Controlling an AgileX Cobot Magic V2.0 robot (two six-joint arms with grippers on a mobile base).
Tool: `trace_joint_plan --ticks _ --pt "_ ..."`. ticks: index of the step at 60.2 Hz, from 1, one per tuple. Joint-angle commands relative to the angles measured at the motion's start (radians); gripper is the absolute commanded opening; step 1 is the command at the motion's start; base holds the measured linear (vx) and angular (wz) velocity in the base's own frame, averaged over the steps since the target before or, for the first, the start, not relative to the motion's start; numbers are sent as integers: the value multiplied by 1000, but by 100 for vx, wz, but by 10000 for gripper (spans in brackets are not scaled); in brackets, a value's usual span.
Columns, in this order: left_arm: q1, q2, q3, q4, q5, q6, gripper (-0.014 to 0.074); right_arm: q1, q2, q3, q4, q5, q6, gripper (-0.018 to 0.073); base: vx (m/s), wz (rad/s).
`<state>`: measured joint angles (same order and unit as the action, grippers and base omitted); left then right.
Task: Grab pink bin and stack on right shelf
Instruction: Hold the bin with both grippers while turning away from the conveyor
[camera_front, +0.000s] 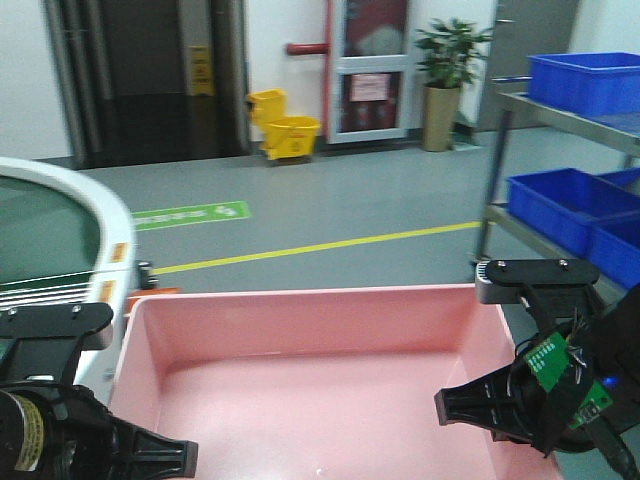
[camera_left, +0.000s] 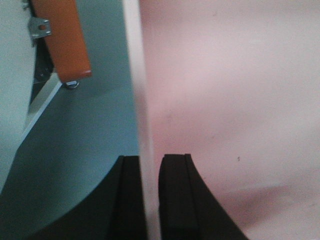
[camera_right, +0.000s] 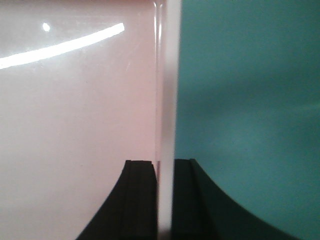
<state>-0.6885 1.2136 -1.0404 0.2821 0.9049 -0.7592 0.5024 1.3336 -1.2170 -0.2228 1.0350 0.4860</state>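
Front view: pink bin (camera_front: 320, 400) fills the lower frame, open side up, inside bare. It spans btwn the two pincers. L pincer (camera_front: 150, 452) sits on the bin's left wall and R pincer (camera_front: 490, 408) on its right wall, each w/ one black finger showing inside the bin. Shelf (camera_front: 492, 180) stands ahead & to the right of R pincer, apart from the bin: grey steel, two tiers. Blue crate (camera_front: 585, 80) on its top tier, more blue crates (camera_front: 560, 205) on the lower one. White machine (camera_front: 60, 230) is just beyond L pincer, to its left. Far ahead of both: yellow floor line (camera_front: 330, 243), yellow mop bucket (camera_front: 285, 125), potted plant (camera_front: 447, 75).

L wrist view: the bin's left wall runs up the frame, its rim edge-on. Black fingers (camera_left: 180, 200) sit one each side of it, narrow, gripping the wall. Pink inside lies right of the pincer, grey-green floor to its left. Orange part (camera_left: 62, 40) is ahead-left, over the floor.

R wrist view: same grip. Fingers (camera_right: 140, 200) pinch the bin's right wall from both sides, narrow. Pink inside w/ light glare lies left of the pincer, teal floor to its right.
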Motion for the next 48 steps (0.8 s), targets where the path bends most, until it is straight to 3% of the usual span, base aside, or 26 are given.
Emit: trace_joint_plan --ticks 1,25,48 --pt "-9 -35 -29 14 -79 3 4 -2 -31 -30 -50 -47 -6 -9 -8 -67" --pt "-9 -35 -29 14 -79 3 4 -2 -31 -30 -48 -44 -6 -9 -4 -66" --pt "-9 -35 -29 14 -80 3 4 -2 -31 -30 -48 -44 -6 -9 10 -27"
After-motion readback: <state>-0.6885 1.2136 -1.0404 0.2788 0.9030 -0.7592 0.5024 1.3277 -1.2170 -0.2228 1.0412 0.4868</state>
